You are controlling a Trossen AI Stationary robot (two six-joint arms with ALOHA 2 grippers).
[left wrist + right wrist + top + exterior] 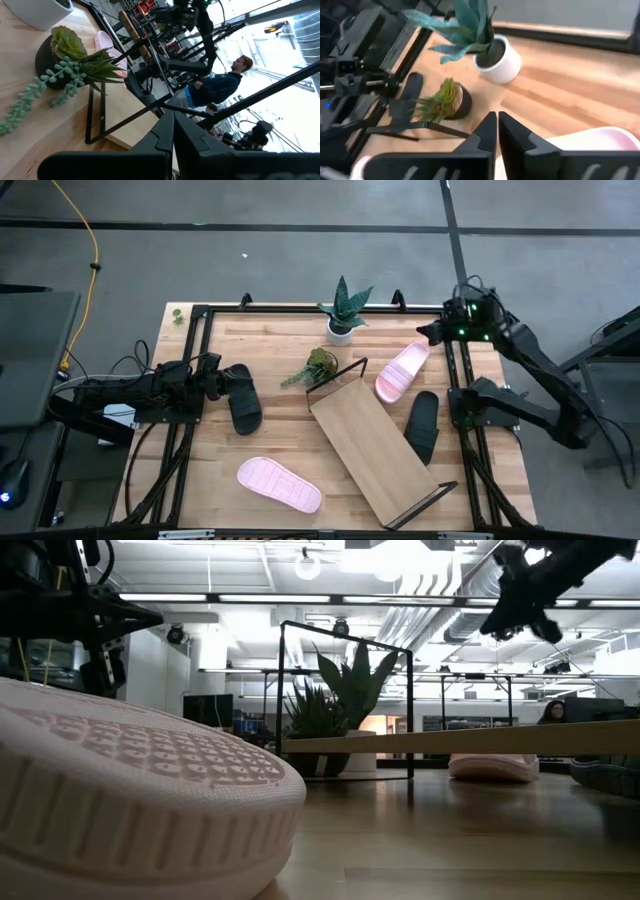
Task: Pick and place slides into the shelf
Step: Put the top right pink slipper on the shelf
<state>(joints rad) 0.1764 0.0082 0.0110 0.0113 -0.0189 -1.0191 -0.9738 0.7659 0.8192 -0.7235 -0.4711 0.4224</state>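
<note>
The large light-wood plank tabletop (270, 350) with its black frame carries everything. Lying diagonally across its middle is the long rectangular light-wood shelf (370, 445) with thin black wire ends; its board is bare, with no slide on it.

The four slides lie on the tabletop around the shelf. One light pink slide sandal (279, 484) with a wide strap rests near the front edge, to the left of the shelf, well apart from it; in the low view its ribbed, dotted sole (140, 800) fills the foreground. The second light pink slide (402, 371) lies just beside the shelf's far right corner, and shows under the right wrist camera (600, 145). One black slide (422, 425) lies along the shelf's right side, close to it. The other black slide (242, 398) lies at the left, just in front of the left gripper.

A white pot holding a spiky green plant (343, 315) stands at the far edge, and a small dark pot with a trailing succulent (318, 367) stands just beside the shelf's far wire end.

The left gripper (213, 377) hovers well above the tabletop at the left by the black slide, fingers pressed together, holding nothing. The right gripper (428, 333) hangs above the far right corner near the pink slide, its fingers nearly together with only a thin gap, gripping nothing
</note>
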